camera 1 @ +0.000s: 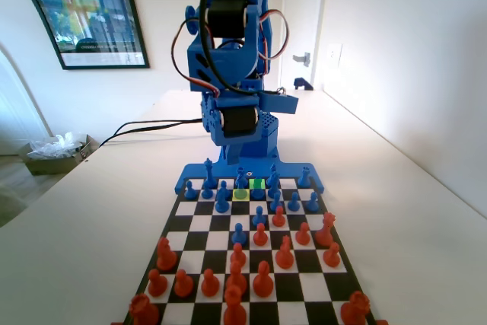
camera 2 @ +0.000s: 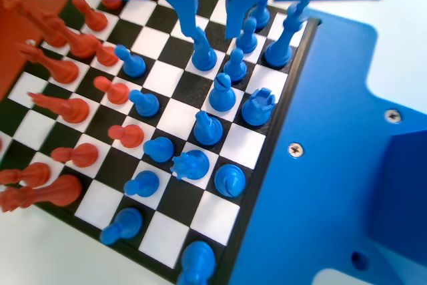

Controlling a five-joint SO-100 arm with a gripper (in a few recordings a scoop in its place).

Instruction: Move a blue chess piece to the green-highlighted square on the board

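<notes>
White table (camera 1: 411, 188), the board (camera 1: 199, 222), black cables (camera 1: 144, 125)

Too small to tell in the fixed view (piece types by the green-highlighted square (camera 1: 258, 183)); board (camera 1: 199, 221) cut off below.

Board (camera 1: 199, 222): black and white chequered, blue frame (camera 1: 190, 173) at far end in fixed view. One square bright green (camera 1: 258, 184), neighbour square yellow-green (camera 1: 240, 194). Near pieces orange-red (camera 1: 262, 279), far pieces solid blue (camera 1: 239, 234). Arm (camera 1: 232, 58) blue, with black motors and red, black, white wires. Tool (camera 2: 213, 35) same blue in wrist view. Worktop (camera 1: 396, 211) white. Wall white; picture (camera 1: 87, 5) in black frame, green, yellow, blue print.
</notes>
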